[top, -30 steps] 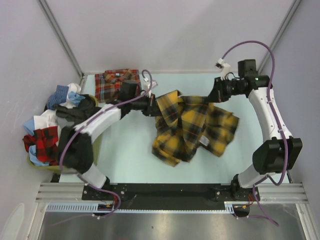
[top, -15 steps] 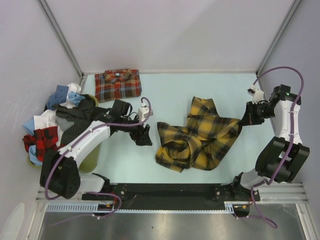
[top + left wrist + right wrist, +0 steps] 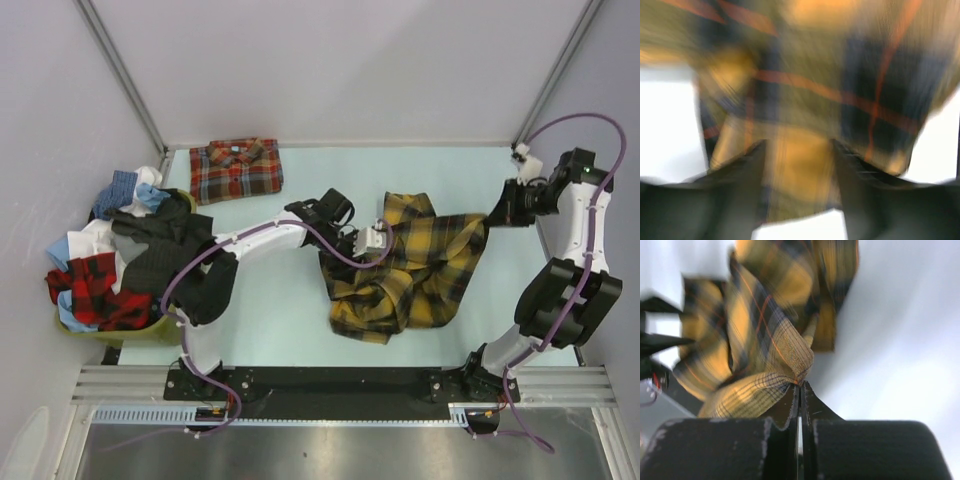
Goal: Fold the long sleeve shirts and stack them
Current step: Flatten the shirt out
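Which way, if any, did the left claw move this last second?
Yes: left claw went right, away from the folded red shirt, onto the yellow shirt.

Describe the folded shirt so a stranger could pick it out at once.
Look at the pale green table and go to its far left corner. The red-orange plaid shirt lies there flat, collar showing, in a neat rectangle. Unlike the crumpled yellow-and-black shirt mid-table and the clothes heap beside it, it alone is folded.
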